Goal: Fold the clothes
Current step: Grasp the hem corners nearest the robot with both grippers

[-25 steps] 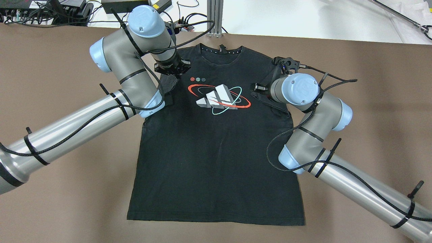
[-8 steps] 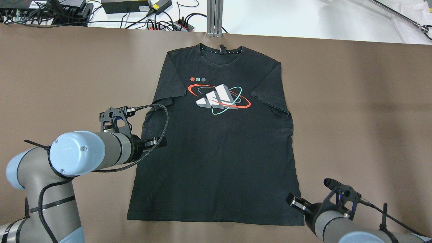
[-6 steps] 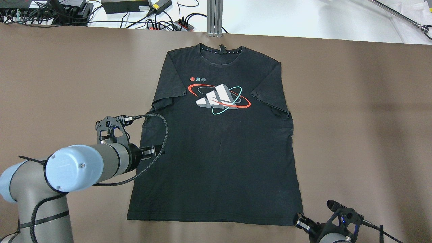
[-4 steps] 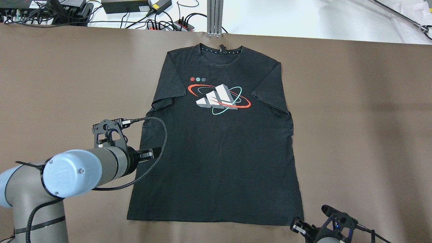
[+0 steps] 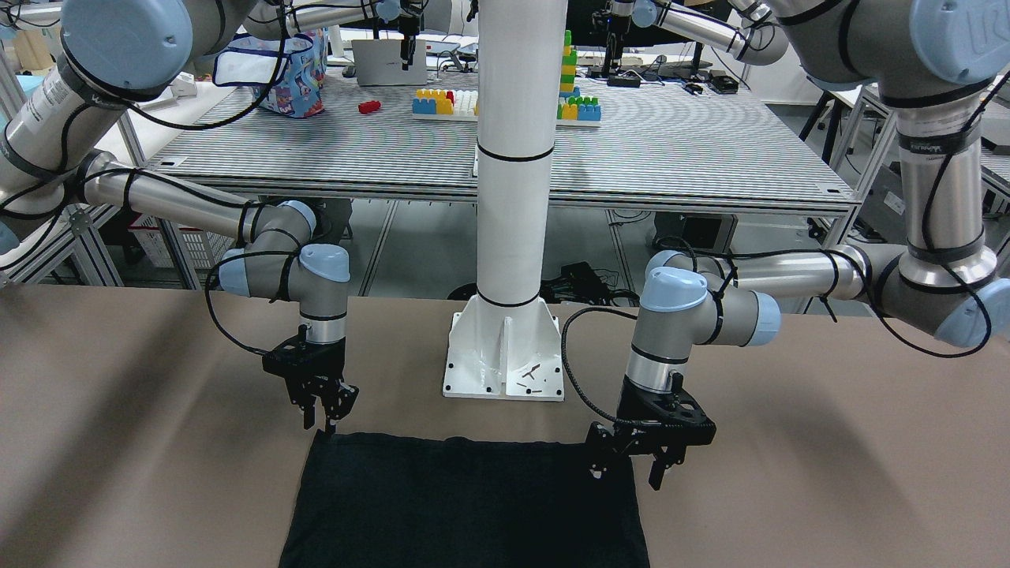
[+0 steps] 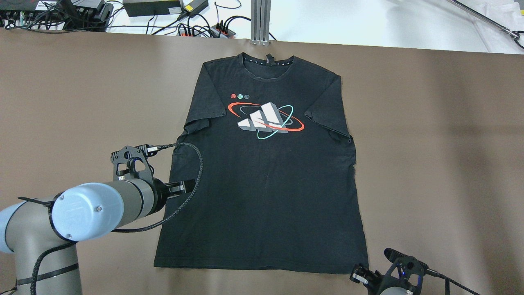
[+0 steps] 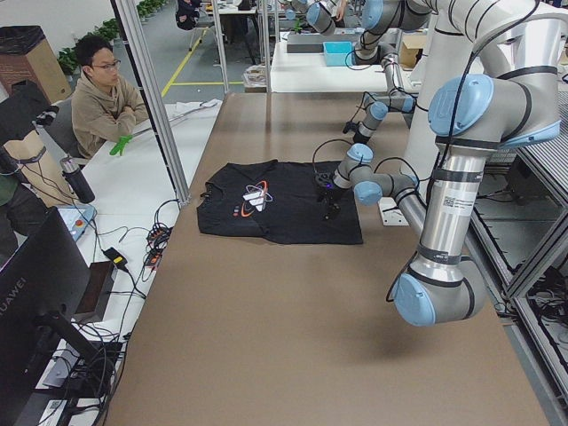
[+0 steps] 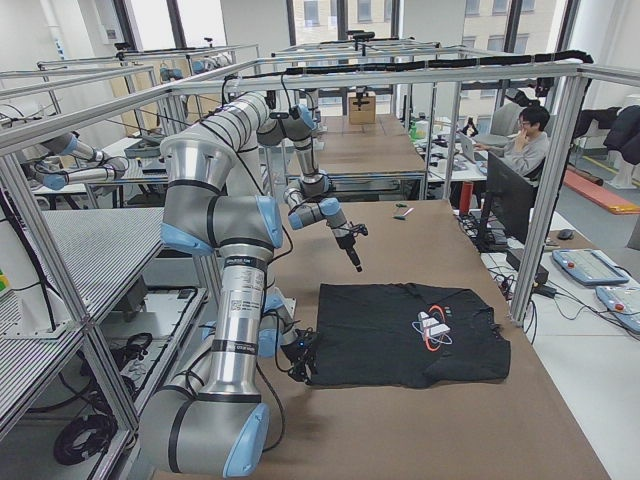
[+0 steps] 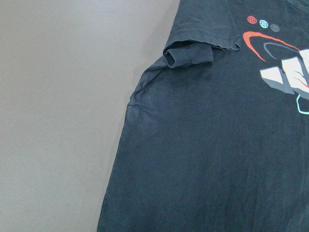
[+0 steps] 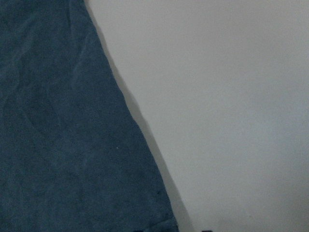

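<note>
Shows a black shirt (image 6: 266, 184) spread flat in the middle of the brown surface (image 6: 430, 164), picture side up, neck away from the robot. Holds nothing in the left hand (image 5: 625, 476), fingers spread wide, by the shirt's side edge below the sleeve. Holds nothing in the right hand (image 5: 322, 422) either, fingers a little apart, near the bottom corner. Could pinch only the top layer and leave the back one behind. Could drag and bunch the whole shirt if lifted unevenly. Could miss the thin edge and scrape the surface.
</note>
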{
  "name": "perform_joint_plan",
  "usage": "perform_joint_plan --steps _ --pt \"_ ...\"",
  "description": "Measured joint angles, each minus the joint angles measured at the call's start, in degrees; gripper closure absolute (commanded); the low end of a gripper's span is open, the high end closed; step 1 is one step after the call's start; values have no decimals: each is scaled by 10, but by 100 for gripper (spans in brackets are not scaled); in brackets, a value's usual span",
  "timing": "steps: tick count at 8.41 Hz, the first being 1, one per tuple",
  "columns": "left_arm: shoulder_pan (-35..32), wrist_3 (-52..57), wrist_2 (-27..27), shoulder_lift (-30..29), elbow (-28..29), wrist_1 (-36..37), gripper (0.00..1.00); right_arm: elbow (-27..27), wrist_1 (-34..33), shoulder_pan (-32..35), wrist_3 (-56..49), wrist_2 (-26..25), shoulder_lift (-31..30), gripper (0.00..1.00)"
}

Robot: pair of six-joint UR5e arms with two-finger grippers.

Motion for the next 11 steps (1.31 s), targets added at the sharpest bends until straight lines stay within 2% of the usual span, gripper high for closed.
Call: perform_joint_plan --steps 1,2,6,7,8,11 --pt "0 0 0 -1 1 0 0 -5 0 0 -6 0 0 73" --pt "1 1 -1 -4 3 0 0 -9 0 1 -10 1 0 99" --pt "5 -7 -1 -6 0 -1 3 -11 1 9 -20 5 2 100" --pt "15 -29 3 5 -8 -1 8 -4 1 17 -25 9 5 100" --pt "37 -56 21 23 -16 -3 20 5 1 23 -32 14 7 100" --pt "126 -131 84 81 -28 -10 33 17 1 42 -44 33 9 100"
